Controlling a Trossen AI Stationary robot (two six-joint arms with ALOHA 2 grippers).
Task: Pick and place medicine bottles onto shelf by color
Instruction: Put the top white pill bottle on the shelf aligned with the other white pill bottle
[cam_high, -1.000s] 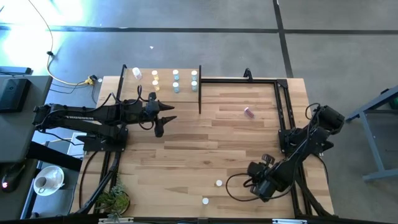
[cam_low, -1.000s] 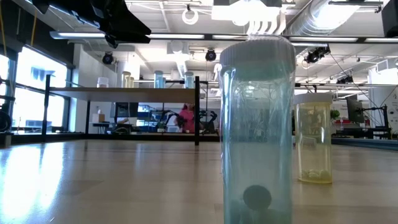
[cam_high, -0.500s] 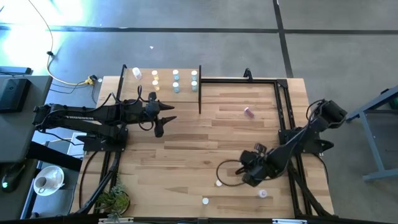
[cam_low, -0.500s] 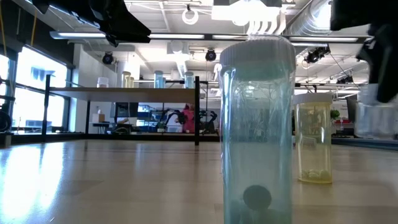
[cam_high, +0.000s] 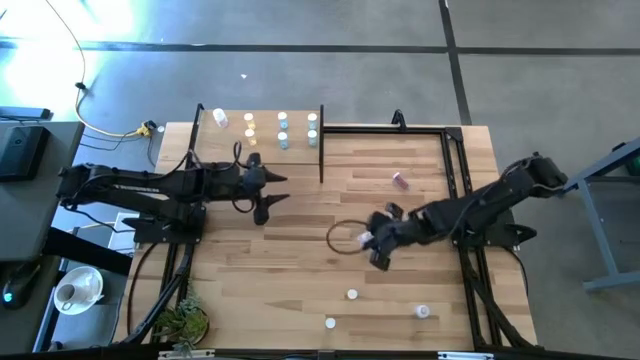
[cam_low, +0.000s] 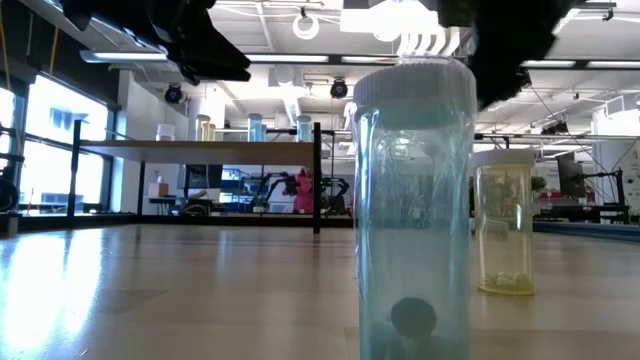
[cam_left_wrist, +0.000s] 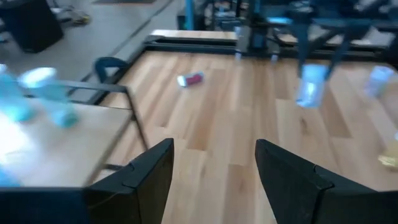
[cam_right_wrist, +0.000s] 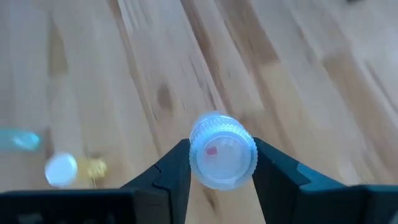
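In the low view a blue-tinted bottle (cam_low: 413, 210) fills the foreground, its base cut off, a yellow bottle (cam_low: 504, 222) behind it. The right gripper (cam_right_wrist: 222, 163), over mid-table, is clamped on a white-capped bottle (cam_right_wrist: 221, 150); its tint cannot be made out. The left gripper (cam_left_wrist: 214, 174) hangs with fingers spread, empty, beside the shelf (cam_high: 262, 145), where bottles stand. No readable label shows.

Clear bottle (cam_right_wrist: 222, 150) clamped in my right gripper (cam_right_wrist: 222, 163), cap toward the camera. Seven bottles upright on shelf (cam_high: 262, 148); pink one (cam_high: 399, 180) lying mid-table.
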